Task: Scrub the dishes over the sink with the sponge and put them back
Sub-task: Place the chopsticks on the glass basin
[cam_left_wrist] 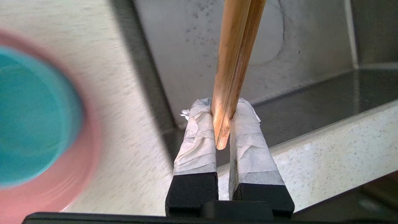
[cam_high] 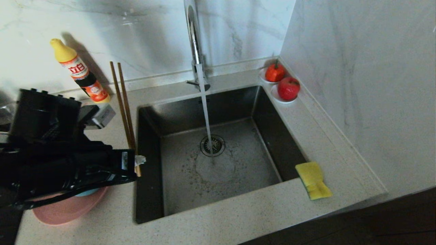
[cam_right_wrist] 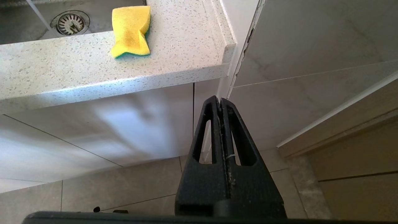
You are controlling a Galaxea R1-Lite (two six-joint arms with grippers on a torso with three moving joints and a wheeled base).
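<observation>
My left gripper (cam_high: 139,164) (cam_left_wrist: 221,107) is shut on the near ends of the brown chopsticks (cam_high: 123,102) (cam_left_wrist: 236,56), pinched between its tape-wrapped fingers (cam_left_wrist: 197,137). The pair points toward the back wall along the left rim of the sink (cam_high: 245,170). A teal bowl (cam_high: 87,193) (cam_left_wrist: 28,118) sits in the pink plate (cam_high: 68,209) (cam_left_wrist: 77,174) on the counter, mostly hidden under my left arm. The yellow sponge (cam_high: 313,180) (cam_right_wrist: 130,31) lies by the sink's near right corner. My right gripper (cam_right_wrist: 220,100) hangs shut and empty below the counter's edge.
Water (cam_high: 206,112) runs from the chrome tap (cam_high: 195,41) onto the drain strainer (cam_high: 212,145). A dish-soap bottle (cam_high: 80,73) leans at the back left. Two saucers with red fruit (cam_high: 282,81) stand at the back right corner, close to the side wall.
</observation>
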